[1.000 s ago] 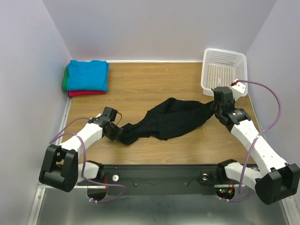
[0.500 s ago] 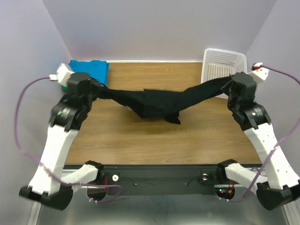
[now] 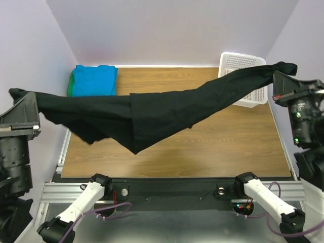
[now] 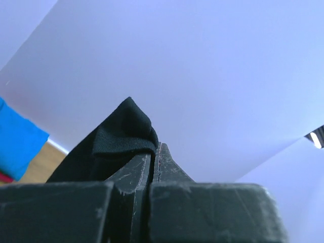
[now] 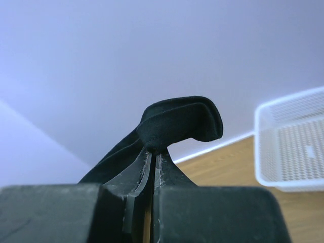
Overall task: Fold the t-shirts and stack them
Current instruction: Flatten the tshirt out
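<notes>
Above the wooden tabletop (image 3: 212,147) the black t-shirt (image 3: 162,109) is hanging stretched, left claw (image 4: 156,152) at nine o'clock and right claw (image 5: 153,152) at three each pinching an end. Spreading is probably happening; lowering it flat is likely coming next.

**Three cameras: one high and wide, two riding the wrists**

Top camera: fixed high, above and behind the near edge of the table (image 3: 202,147). It tilts down and forward and takes in the whole top as far as the back wall (image 3: 167,30). It is the distant view.

Left wrist camera: sits tight behind the left gripper (image 4: 156,152), aimed upward at the wall. The table's far left corner shows low left, with the turquoise t-shirt (image 4: 15,136).

Right wrist camera: equally close behind the right gripper (image 5: 153,154), also aimed upward. It catches the far right corner and the basket (image 5: 288,147).

Shared: each wrist view shares its own far corner with the top view. Each also shares one pinched end of the black t-shirt (image 3: 152,114).
</notes>
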`<move>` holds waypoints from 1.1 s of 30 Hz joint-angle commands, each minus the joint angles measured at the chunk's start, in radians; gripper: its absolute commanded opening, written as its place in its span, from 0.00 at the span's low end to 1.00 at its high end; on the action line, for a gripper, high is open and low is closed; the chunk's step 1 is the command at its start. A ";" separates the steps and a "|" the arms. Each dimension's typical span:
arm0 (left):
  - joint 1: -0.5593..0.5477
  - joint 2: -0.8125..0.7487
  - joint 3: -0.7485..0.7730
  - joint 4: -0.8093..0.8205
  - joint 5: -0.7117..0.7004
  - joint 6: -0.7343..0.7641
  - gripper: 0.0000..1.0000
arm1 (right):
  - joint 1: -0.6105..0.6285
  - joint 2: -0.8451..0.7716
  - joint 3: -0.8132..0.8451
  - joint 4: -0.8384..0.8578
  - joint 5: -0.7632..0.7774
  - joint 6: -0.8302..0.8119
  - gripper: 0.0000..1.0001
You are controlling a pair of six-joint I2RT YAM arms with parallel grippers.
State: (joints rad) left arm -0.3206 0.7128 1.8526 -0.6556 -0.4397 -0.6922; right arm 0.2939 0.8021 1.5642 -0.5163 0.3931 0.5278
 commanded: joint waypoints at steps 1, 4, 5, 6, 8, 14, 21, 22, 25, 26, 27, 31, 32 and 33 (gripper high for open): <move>0.000 0.007 0.033 0.039 -0.005 0.056 0.00 | -0.007 -0.058 0.034 0.012 -0.138 0.026 0.00; 0.000 0.014 -0.013 0.047 -0.036 0.056 0.00 | -0.007 -0.083 -0.016 -0.019 -0.149 0.046 0.00; 0.000 0.025 -0.030 0.051 -0.059 0.054 0.00 | -0.007 -0.081 -0.067 -0.030 -0.152 0.052 0.00; 0.000 0.046 -0.055 0.075 -0.068 0.054 0.00 | -0.006 -0.072 -0.094 -0.051 -0.155 0.069 0.00; 0.000 0.085 -0.143 0.112 -0.080 0.054 0.00 | -0.007 -0.055 -0.171 -0.063 -0.160 0.089 0.00; 0.009 0.388 -0.318 0.217 -0.091 0.049 0.00 | -0.007 0.063 -0.515 -0.100 -0.060 0.187 0.00; 0.075 0.836 -0.250 0.249 0.159 0.066 0.89 | -0.018 0.149 -0.771 -0.139 0.121 0.270 0.52; 0.054 0.855 -0.228 0.245 0.160 0.072 0.93 | -0.019 0.163 -0.774 -0.151 0.125 0.265 0.61; 0.009 0.855 -0.228 0.244 0.125 0.079 0.99 | -0.021 0.195 -0.771 -0.154 0.102 0.248 0.99; 0.003 0.841 -0.237 0.244 0.122 0.077 0.99 | -0.021 0.198 -0.765 -0.154 0.102 0.245 1.00; -0.003 0.802 -0.251 0.247 0.121 0.073 0.99 | -0.021 0.194 -0.762 -0.156 0.102 0.236 1.00; -0.031 0.650 -0.413 0.260 0.122 0.039 0.99 | -0.021 0.181 -0.765 -0.133 0.015 0.166 1.00; -0.047 0.614 -0.520 0.264 0.127 0.011 0.99 | -0.021 0.183 -0.773 -0.117 -0.029 0.096 1.00; -0.058 0.538 -0.580 0.272 0.131 -0.004 0.99 | -0.019 0.189 -0.797 -0.096 -0.077 0.068 1.00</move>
State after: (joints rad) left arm -0.3592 1.4521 1.4422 -0.4068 -0.2966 -0.6441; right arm 0.2760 0.9997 0.7601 -0.6865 0.4194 0.7193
